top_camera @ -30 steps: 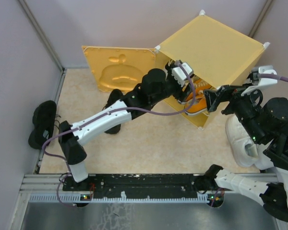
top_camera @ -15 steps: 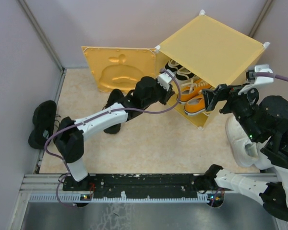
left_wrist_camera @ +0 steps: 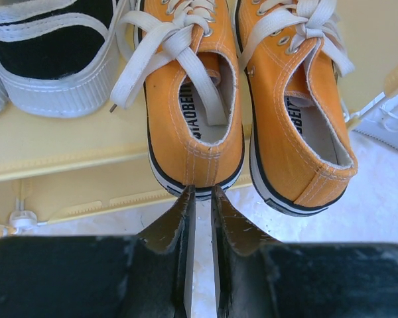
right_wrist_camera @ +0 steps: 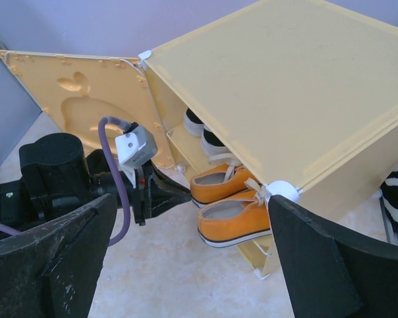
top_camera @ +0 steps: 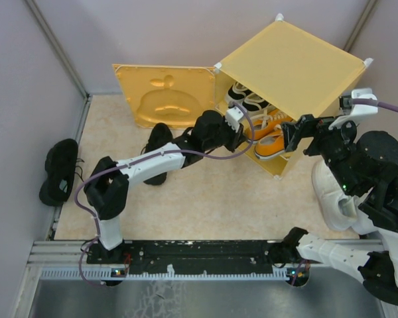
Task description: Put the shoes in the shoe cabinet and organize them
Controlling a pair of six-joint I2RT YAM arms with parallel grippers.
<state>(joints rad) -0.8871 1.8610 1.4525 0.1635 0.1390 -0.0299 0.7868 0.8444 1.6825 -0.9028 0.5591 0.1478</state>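
Note:
The shoe cabinet (top_camera: 292, 66) stands at the back right with its door (top_camera: 162, 93) swung open to the left. An orange pair (top_camera: 268, 136) lies inside at the front, heels sticking out over the edge. A black-and-white pair (top_camera: 245, 96) sits deeper in. My left gripper (left_wrist_camera: 200, 192) is shut to a narrow slit with nothing in it, and its tips touch the heel of the left orange shoe (left_wrist_camera: 196, 99). The right orange shoe (left_wrist_camera: 298, 112) lies beside that one. My right gripper (top_camera: 297, 136) hovers open and empty just right of the orange pair (right_wrist_camera: 235, 222).
One black shoe (top_camera: 60, 169) lies by the left wall, and another black shoe (top_camera: 158, 142) lies under my left arm near the door. A cream-white pair (top_camera: 331, 199) sits on the floor at the right, under my right arm. Grey walls close in both sides.
My left gripper drew back out of the cabinet, closed its jaws, then came forward against the orange shoe's heel. The right arm has barely moved.

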